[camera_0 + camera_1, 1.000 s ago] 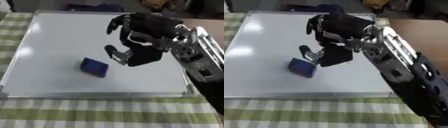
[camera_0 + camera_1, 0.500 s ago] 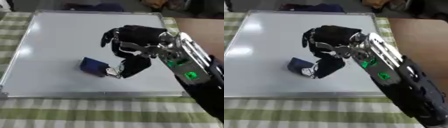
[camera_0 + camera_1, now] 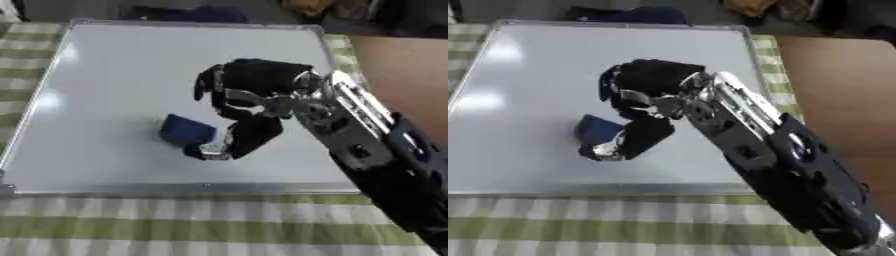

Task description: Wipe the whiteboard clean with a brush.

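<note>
Brush (image 3: 186,129): small dark blue block, lying flat on the whiteboard (image 3: 114,70), a bit left of centre and toward the near edge. My thumb tip sits just beside its near-right corner, maybe touching; can't tell for sure. My other fingers (image 3: 208,85) are curled downward above and to the right of the brush, apart from it, not wrapped round it. So nothing pinched between fingers and thumb yet. My right hand (image 3: 254,95) hangs over the board's middle, palm facing left toward the brush, black w/ silver bits at the thumb tip. Right forearm (image 3: 798,165) runs back to the lower right corner, crossing the board's near-right edge. Whiteboard surface looks plain white, w/ a pale glare spot on the left side; silver frame all round. Board rests on a green-and-white checked cloth (image 3: 131,230). Brown tabletop (image 3: 402,70) shows to the right. Left hand not seen in either view.
</note>
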Robot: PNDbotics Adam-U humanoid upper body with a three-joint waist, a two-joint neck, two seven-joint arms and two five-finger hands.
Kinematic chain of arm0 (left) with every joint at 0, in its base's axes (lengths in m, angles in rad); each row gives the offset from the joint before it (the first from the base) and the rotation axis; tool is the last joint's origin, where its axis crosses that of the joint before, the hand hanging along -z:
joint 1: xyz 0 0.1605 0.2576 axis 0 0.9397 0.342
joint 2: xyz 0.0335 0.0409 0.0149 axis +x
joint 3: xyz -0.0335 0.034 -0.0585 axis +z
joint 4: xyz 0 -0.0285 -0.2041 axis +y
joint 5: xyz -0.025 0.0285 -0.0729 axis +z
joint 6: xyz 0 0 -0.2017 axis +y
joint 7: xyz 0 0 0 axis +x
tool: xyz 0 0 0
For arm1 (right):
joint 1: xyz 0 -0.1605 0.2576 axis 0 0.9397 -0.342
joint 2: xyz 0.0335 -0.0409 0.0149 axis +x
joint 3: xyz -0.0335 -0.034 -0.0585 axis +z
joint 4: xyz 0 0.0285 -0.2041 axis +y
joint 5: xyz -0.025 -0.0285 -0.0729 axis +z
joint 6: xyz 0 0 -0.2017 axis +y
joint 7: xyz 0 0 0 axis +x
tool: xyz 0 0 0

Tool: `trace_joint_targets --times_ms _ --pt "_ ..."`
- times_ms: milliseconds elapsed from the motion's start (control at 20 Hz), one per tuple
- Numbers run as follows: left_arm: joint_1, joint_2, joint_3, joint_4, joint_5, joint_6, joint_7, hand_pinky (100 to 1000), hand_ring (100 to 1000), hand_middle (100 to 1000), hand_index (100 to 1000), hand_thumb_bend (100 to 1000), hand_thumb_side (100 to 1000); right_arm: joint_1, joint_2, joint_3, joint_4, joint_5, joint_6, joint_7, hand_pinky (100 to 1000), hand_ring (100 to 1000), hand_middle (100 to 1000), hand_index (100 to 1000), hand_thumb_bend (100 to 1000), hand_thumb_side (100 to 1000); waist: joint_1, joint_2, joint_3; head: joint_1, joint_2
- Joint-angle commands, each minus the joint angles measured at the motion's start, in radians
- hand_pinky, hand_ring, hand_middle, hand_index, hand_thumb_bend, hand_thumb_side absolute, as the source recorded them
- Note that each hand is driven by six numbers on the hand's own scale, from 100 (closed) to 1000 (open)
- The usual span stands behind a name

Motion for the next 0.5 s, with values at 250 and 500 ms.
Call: trace_joint_targets --times_ms 250,500 --pt "-0.006 0.007 -0.003 -0.019 0.002 0.002 -0.005 620 738 736 694 271 1000 -0.027 0.035 0.022 0.075 0.123 -0.021 -0.078 704 833 682 100 393 812 -0.001 -0.015 0.010 -0.007 0.004" --pt "-0.007 0.006 -0.005 -0.019 0.004 0.002 -0.007 620 738 736 694 271 1000 -0.025 0.051 0.032 0.123 0.153 -0.034 -0.097 702 833 727 100 394 775 -0.003 -0.011 0.015 -0.009 0.004"
